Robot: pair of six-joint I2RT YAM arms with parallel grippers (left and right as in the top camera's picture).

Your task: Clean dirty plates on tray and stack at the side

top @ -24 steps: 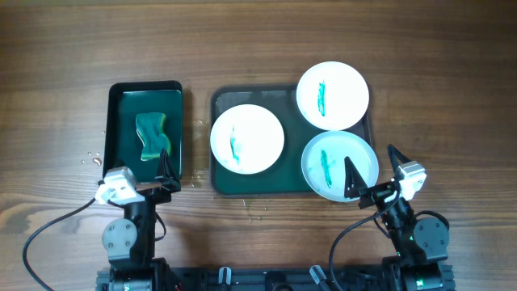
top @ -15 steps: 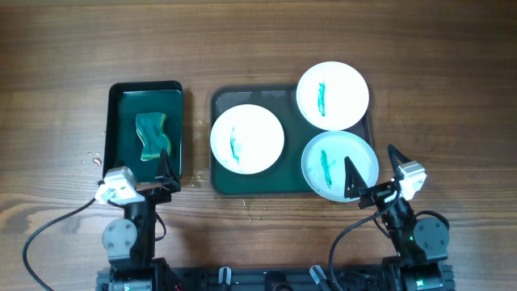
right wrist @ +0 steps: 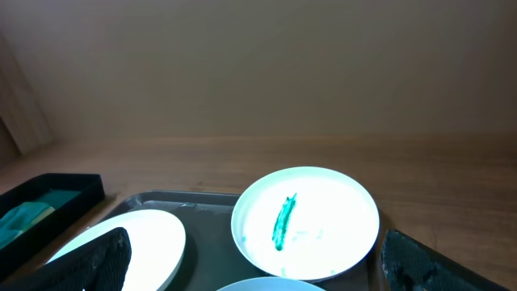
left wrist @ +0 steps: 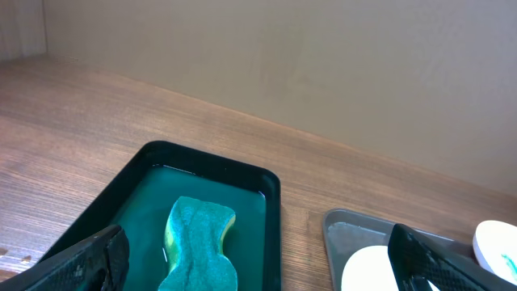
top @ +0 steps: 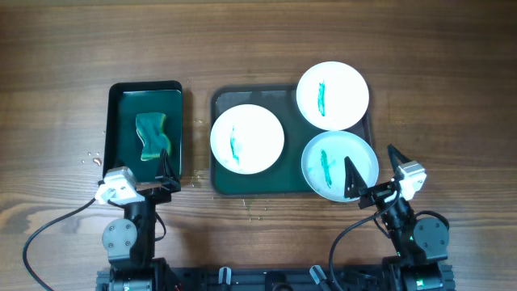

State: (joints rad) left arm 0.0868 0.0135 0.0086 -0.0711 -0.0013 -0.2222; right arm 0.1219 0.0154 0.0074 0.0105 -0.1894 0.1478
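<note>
Three white plates with green smears lie on the large dark green tray [top: 222, 184]: one at the left [top: 247, 138], one at the back right [top: 333, 95] overhanging the rim, one at the front right [top: 339, 165]. My left gripper [top: 163, 168] is open and empty at the near end of the sponge tray. My right gripper [top: 371, 175] is open and empty over the near edge of the front right plate. In the right wrist view the back right plate [right wrist: 305, 221] lies ahead between the jaws [right wrist: 258, 275].
A smaller dark green sponge tray [top: 119, 101] at the left holds a green sponge [top: 152, 135]; it also shows in the left wrist view [left wrist: 198, 242]. Water drops lie on the wood around it.
</note>
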